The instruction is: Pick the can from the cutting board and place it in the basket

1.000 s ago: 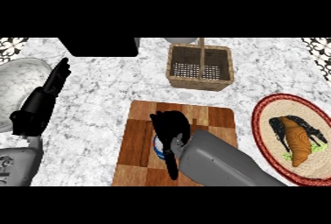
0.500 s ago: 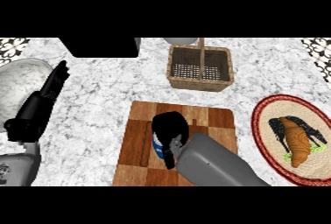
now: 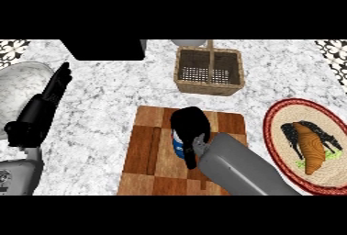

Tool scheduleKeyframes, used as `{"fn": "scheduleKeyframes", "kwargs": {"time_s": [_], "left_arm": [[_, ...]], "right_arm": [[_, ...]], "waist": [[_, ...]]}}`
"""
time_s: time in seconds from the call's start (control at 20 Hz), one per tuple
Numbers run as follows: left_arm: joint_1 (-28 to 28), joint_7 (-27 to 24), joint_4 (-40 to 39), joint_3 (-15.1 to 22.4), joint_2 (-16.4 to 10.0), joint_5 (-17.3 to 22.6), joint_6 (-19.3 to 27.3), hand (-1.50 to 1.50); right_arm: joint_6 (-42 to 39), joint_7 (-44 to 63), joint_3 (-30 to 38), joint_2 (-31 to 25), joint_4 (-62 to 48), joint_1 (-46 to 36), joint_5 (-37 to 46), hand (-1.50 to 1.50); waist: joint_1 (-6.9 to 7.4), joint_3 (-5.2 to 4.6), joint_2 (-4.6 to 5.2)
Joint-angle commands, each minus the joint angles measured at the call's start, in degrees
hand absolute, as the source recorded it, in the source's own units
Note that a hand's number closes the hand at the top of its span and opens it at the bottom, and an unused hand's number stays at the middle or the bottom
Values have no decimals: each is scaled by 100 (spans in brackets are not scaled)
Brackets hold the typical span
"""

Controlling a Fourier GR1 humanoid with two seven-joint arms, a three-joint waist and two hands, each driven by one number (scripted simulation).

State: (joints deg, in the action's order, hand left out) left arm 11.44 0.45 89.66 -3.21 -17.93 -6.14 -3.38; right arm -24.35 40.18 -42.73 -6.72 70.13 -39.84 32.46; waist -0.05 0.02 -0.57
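Can (image 3: 178, 147) on the cutting board (image 3: 146, 153) is clasped by the curled right hand (image 3: 190, 125).

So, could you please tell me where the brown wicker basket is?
In the head view, the brown wicker basket stands upper centre-right on the marble counter, just beyond the far edge of the wooden cutting board.

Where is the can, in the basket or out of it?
Out. The can is over the cutting board, with the right hand curled round it. The basket holds nothing.
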Motion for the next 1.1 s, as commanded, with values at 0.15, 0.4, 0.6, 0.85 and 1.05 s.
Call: {"fn": "scheduleKeyframes", "kwargs": {"time_s": [0.15, 0.4, 0.6, 0.85, 1.05], "left_arm": [[-123, -31, 14, -320, -184, 98, 23, 0], [-58, -73, 110, -14, 18, 27, -22, 0], [-112, -26, 113, -39, -2, 1, -6, 0], [-106, -276, -98, -86, -58, 52, -139, 0], [4, -165, -150, 39, 65, -43, -102, 0]], "right_arm": [[432, -1363, 1733, -3036, -269, -238, 33, 150], [1386, -2801, 2867, -4092, -1117, -361, -170, 150], [1976, -3614, 4034, -4122, -1154, -542, -1094, 150], [1264, -4375, 5056, -4152, -1512, -1228, -2353, 150], [783, -4217, 5172, -4447, -1893, -2266, -2358, 150]], "waist": [[-304, 33, 71], [-33, 33, 144], [-53, 35, 92], [85, 9, 101], [152, -5, 90]]}}
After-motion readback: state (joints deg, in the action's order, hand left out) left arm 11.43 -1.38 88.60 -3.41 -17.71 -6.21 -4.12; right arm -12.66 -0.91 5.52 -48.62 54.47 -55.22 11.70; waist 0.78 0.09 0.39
